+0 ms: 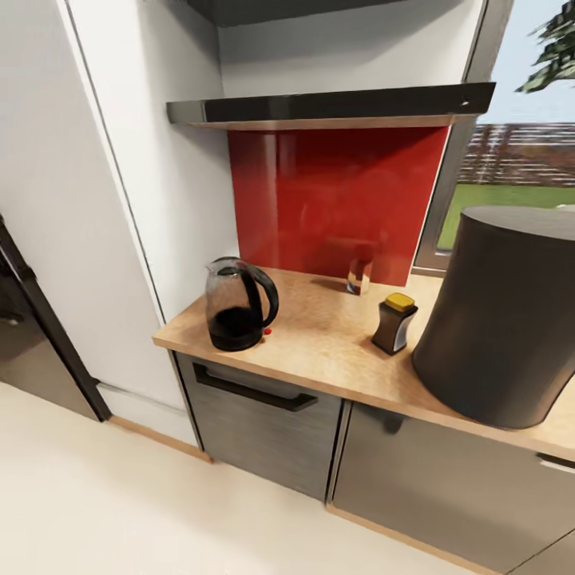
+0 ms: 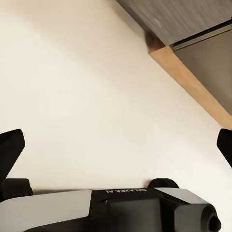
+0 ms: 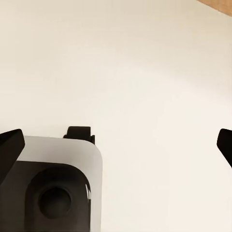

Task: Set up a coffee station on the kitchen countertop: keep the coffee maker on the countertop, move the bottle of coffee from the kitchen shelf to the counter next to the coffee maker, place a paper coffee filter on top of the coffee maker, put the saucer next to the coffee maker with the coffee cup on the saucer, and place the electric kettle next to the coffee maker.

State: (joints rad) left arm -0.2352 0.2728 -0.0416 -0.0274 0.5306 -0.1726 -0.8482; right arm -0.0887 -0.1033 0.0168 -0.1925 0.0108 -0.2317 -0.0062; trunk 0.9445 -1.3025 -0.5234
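Smoky glass kettle (image 1: 238, 303) stands at the countertop's (image 1: 335, 343) left end, well apart from the coffee maker (image 1: 499, 319); the jar (image 1: 394, 323) sits just beside that machine. Both grippers (image 2: 116, 150) (image 3: 116, 147) hang spread wide, empty, over floor (image 1: 120, 495). Grasp the kettle's handle and slide rightward, away from the front edge; bare counter lies between.

Light wood kitchen countertop (image 1: 319, 351), electric kettle (image 1: 236, 306) near its left end, small clear glass (image 1: 358, 277), bottle of coffee (image 1: 394, 323), large dark cylinder (image 1: 503, 315).

Smoky electric kettle (image 1: 237, 304), yellow-lidded brown bottle of coffee (image 1: 394, 323), wood-grain kitchen countertop (image 1: 335, 339), red backsplash (image 1: 335, 200).
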